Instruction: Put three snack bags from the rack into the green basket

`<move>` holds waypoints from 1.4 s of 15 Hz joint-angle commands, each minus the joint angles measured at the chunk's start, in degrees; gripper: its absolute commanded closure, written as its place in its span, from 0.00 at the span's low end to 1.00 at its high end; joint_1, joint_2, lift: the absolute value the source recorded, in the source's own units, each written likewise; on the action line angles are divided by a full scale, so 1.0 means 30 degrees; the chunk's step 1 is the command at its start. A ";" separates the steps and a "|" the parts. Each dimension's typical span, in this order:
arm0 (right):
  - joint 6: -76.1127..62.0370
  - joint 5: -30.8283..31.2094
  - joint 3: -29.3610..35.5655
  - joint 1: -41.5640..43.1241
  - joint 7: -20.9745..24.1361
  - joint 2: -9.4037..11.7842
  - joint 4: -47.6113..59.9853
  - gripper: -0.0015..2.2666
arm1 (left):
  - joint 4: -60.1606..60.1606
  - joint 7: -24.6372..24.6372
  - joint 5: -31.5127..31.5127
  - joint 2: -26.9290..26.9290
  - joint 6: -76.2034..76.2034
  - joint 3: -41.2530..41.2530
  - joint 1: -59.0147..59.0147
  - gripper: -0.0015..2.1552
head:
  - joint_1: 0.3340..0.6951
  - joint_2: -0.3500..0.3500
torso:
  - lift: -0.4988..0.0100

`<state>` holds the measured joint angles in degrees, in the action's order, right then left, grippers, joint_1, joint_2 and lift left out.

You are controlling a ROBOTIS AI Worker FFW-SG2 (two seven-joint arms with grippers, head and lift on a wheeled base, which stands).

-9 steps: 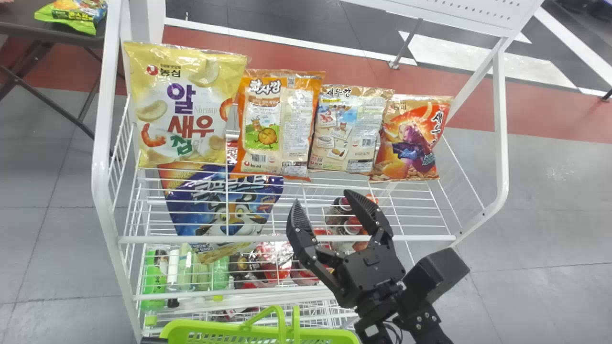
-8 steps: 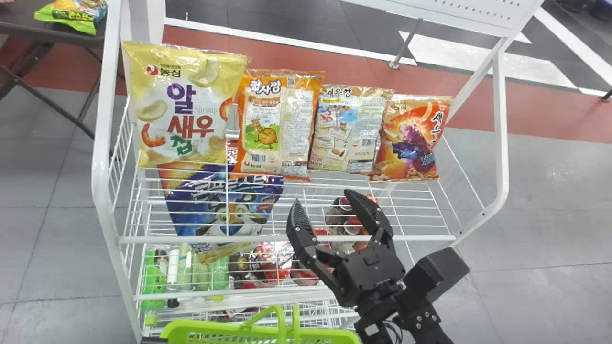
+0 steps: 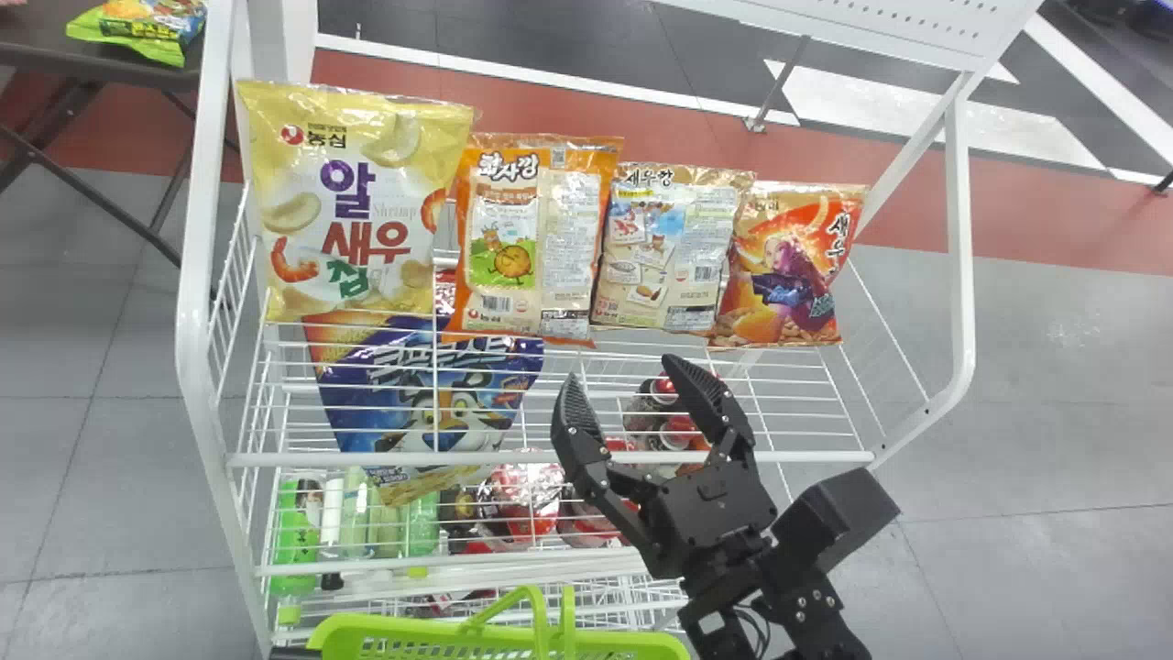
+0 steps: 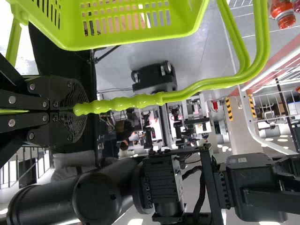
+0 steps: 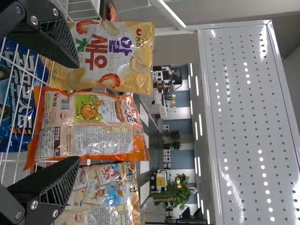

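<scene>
Hovering open: right gripper [image 3: 619, 367] | snack bags [image 3: 536, 238]: its 10 to 2 o'clock | left gripper [image 4: 80, 110]: clamped on basket handle [image 4: 131, 102]

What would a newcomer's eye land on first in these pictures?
Four bright snack bags, lined up on the rack's upper shelf, stand out first. Below them in the head view, the black right gripper hangs, jaws apart. At that view's bottom edge shows the lime-green basket, its handle in the left gripper.
</scene>
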<state>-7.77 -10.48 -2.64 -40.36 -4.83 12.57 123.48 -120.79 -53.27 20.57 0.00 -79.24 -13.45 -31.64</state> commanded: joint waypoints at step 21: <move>0.3106 0.2616 -0.4395 1.3131 0.2461 -0.0938 -1.1276 0.06 | -0.0106 -0.0175 -0.0175 0.0050 -0.0353 -0.0293 0.0176 0.64 | 1.00 0.00 | 0.98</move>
<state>1.54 -3.82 -14.99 -2.90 2.07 10.19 92.18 -121.11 -53.70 20.04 0.00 -80.29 -14.33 -31.08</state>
